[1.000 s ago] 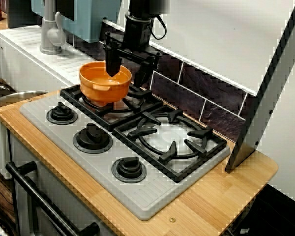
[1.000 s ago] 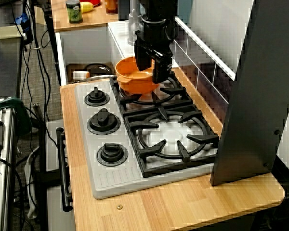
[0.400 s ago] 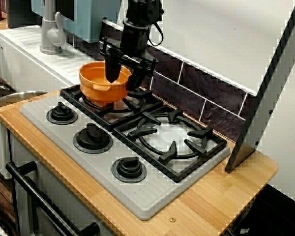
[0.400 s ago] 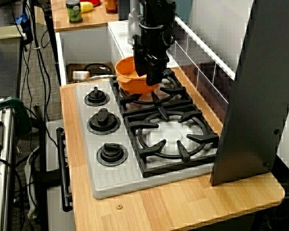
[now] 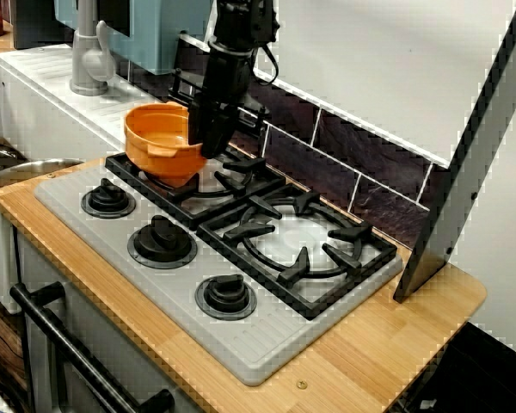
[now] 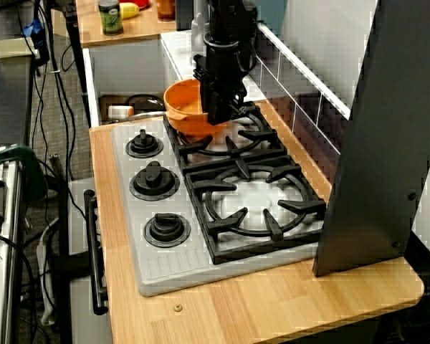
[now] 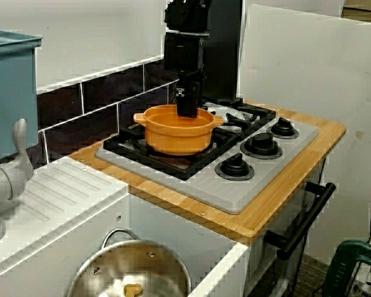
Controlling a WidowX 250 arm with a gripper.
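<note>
A grey cooktop [image 5: 155,284] sits in a wooden counter [image 5: 361,353], with dark tiles behind it. The gripper [image 5: 208,142] points down, its fingers pinching the tile-side rim of the orange pot [image 5: 159,142]. The pot hangs to the sink side of the gripper, over the black burner grate [image 5: 232,185]; I cannot tell whether it clears the grate. Three knobs [image 5: 161,239] line up in front of the gripper, and a second grate [image 5: 301,241] lies beside it.

Two pots [image 5: 159,142] (orange, steel), three knobs [image 5: 162,241], two burners [image 5: 297,241]
</note>
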